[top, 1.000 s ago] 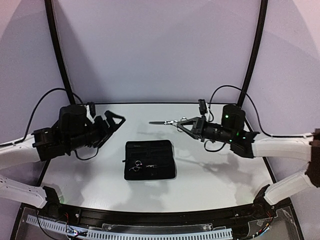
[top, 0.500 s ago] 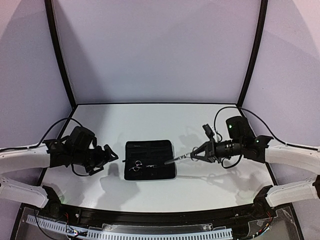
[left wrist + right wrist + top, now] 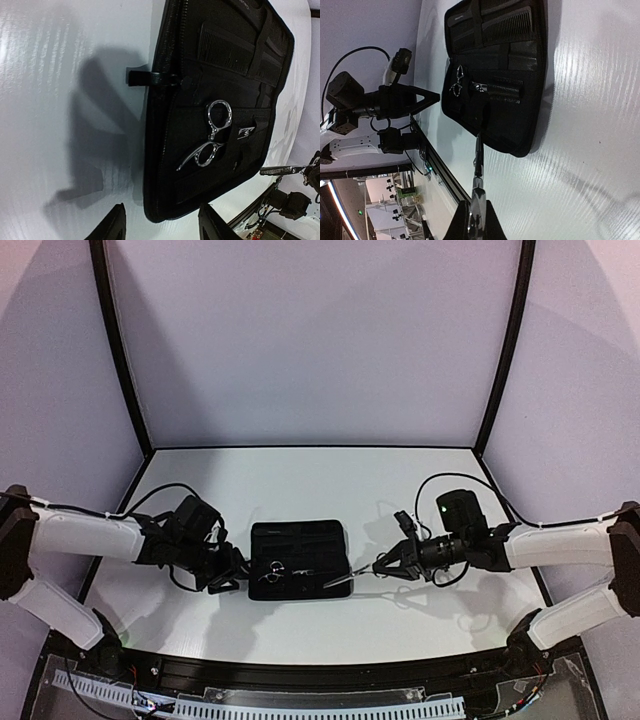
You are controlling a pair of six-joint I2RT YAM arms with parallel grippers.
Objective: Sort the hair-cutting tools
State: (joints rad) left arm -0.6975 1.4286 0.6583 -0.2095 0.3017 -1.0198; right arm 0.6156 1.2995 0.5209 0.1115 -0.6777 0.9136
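An open black zip case (image 3: 300,558) lies mid-table. Inside it, silver scissors (image 3: 212,135) are tucked in a strap, also seen as the cased scissors (image 3: 456,82). A black comb (image 3: 225,50) sits in a pocket at the case's far end; the right wrist view shows the same comb (image 3: 507,25). My left gripper (image 3: 162,226) is open, its fingers (image 3: 112,225) straddling the case's near left corner without touching it. My right gripper (image 3: 477,222) is shut on a second pair of scissors (image 3: 479,192). Their blade tip reaches the case's near right edge (image 3: 335,583).
A small black pull tab (image 3: 150,77) sticks out from the case's left side. The table's black front rail (image 3: 300,672) runs well clear of both grippers. The left gripper (image 3: 420,97) shows in the right wrist view beyond the case.
Both arms have dropped from mid-air and moved in to the case. The right one brought its scissors down to the case's near right edge. The left jaws have narrowed.
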